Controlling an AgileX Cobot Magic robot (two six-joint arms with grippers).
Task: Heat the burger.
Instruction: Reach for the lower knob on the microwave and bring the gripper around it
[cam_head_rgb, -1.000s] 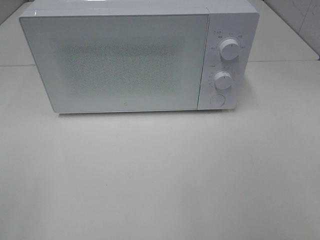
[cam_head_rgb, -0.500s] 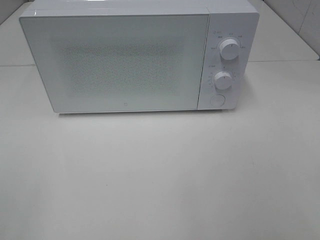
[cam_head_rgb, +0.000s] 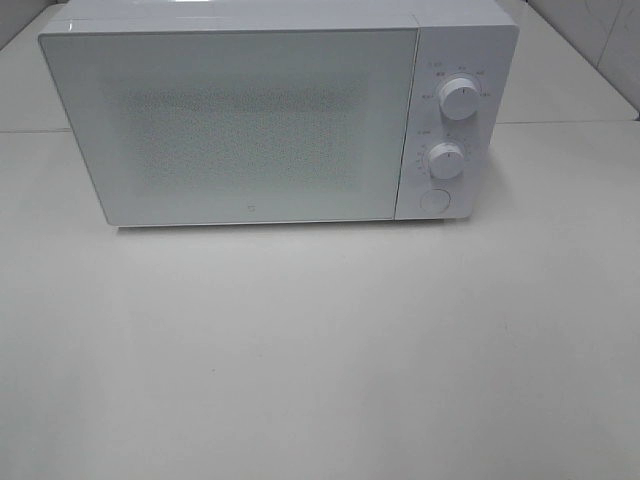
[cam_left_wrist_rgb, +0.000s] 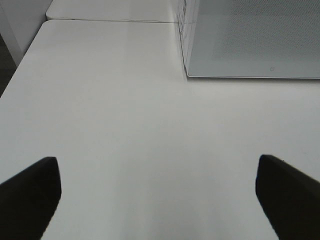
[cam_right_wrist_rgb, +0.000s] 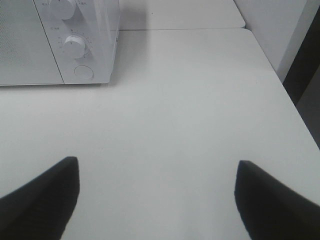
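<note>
Two claws hang empty, both spread wide apart: the left claw (cam_left_wrist_rgb: 156, 170) in front of the microwave (cam_head_rgb: 280, 40) by its closed door (cam_head_rgb: 240, 130), the right claw (cam_right_wrist_rgb: 156, 170) by its knobs (cam_right_wrist_rgb: 75, 47), likely standing clear while it runs. No burger shows; presumably it sits inside the microwave.

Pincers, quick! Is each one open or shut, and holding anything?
Left pincer: open, holding nothing.
Right pincer: open, holding nothing.

High cam — above, facing microwave (cam_head_rgb: 250, 120) front | wrist cams — low, near table (cam_head_rgb: 320, 350), each sharing a microwave front corner
</note>
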